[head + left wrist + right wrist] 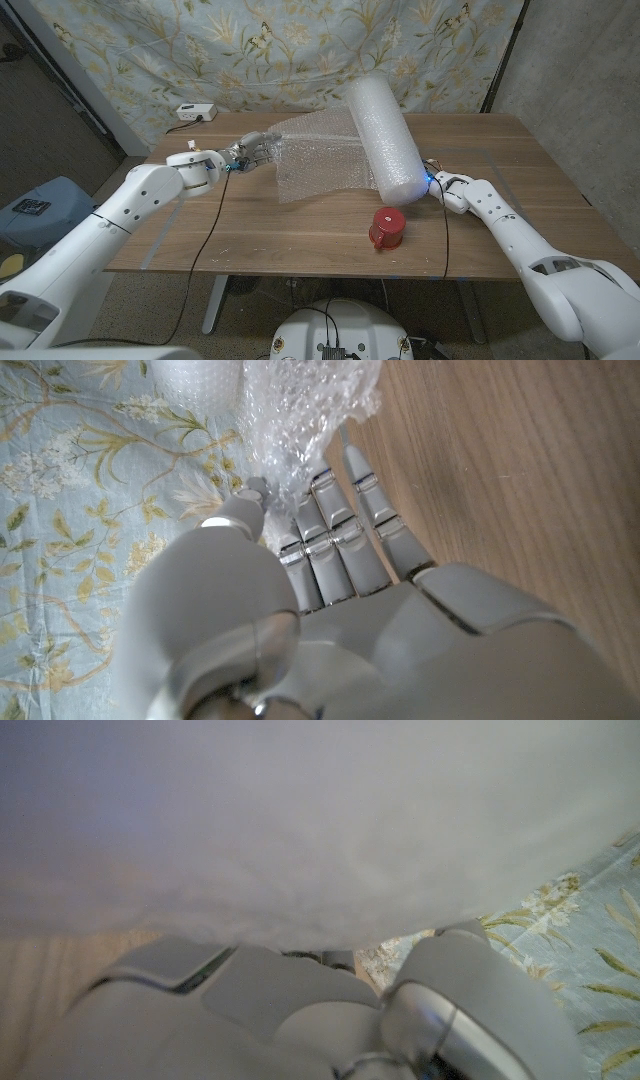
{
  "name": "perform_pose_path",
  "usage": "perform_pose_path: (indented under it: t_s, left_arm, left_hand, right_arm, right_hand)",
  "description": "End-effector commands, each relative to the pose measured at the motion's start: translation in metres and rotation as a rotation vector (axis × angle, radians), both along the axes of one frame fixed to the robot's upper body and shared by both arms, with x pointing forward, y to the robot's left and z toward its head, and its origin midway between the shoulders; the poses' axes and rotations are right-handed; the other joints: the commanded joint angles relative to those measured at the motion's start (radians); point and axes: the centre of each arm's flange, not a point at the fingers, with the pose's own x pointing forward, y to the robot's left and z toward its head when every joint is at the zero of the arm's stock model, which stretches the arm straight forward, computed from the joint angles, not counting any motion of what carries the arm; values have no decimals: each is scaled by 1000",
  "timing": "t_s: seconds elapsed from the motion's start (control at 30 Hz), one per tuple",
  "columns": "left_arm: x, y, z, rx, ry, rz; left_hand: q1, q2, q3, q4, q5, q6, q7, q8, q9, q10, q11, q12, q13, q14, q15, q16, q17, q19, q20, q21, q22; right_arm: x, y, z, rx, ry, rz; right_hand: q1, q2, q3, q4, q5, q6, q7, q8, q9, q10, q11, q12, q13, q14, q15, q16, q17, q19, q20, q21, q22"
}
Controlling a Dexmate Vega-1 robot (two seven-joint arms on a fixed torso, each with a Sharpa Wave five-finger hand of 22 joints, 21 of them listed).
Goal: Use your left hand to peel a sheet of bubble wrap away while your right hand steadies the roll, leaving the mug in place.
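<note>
While the sheet is being drawn out, we read the scene as follows.

Step in hand: we judge the peel to be under way, the free sheet [318,160] already stretched leftward from the roll [386,140] but not yet parted from it.

Left hand: we see the left hand [250,152] pinching the sheet's far edge; in the left wrist view its fingers [335,530] close against the thumb on crumpled wrap [300,415].

Right hand: we see the right hand [447,187] pressed against the roll's near end; in the right wrist view the roll [300,820] lies blurred just beyond the hand [300,1010]. We cannot tell whether its fingers clasp the roll or merely bear on it.

How to do it well: we would pull low and steadily away from the roll, keeping the pinch well into the edge so the thin film does not slip or tear unevenly. We would keep the right hand bearing firmly, since the roll looks light and would otherwise turn or slide toward the pull.

Hazard: the red mug [386,229] stands upside down just in front of the roll's near end, so a drifting roll could knock it.

Appearance of the wrap: a pale, translucent, dimpled film, wound into a thick cylinder held askew above the wooden table [520,200]; the loose sheet sags and wrinkles between roll and hand.
</note>
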Motion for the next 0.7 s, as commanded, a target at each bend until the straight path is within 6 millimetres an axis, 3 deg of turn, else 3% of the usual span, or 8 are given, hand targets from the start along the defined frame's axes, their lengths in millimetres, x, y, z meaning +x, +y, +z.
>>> perform_pose_path:
  t_s: [0.03, 0.7]
  left_arm:
    - [-13, 16, 8, 10, -14, 33]
    - [-27, 29, 8, 8, -18, 47]
  left_hand:
    - [13, 0, -6, 3, 5, 20, 17, -2, 3, 33, -30, -3, 1, 13, -18, 1, 4, -5, -2, 8, 1]
    - [12, 3, -7, 6, 5, 18, 15, -8, 5, 36, -32, -9, 3, 13, -16, -4, 3, -12, -2, 19, -1]
  right_arm:
    - [4, 1, 0, 6, 5, 5]
    - [2, 0, -2, -3, 14, 7]
  right_hand:
    - [-16, -3, 0, 11, 5, -5, -2, -5, 0, -2, 9, -3, 3, -8, 3, 1, -1, -2, 4, -7, 3]
    - [-32, -5, -5, 12, 12, -43, -3, -15, -2, -34, 18, -23, 9, -42, 9, -9, -21, 0, 9, -21, 3]
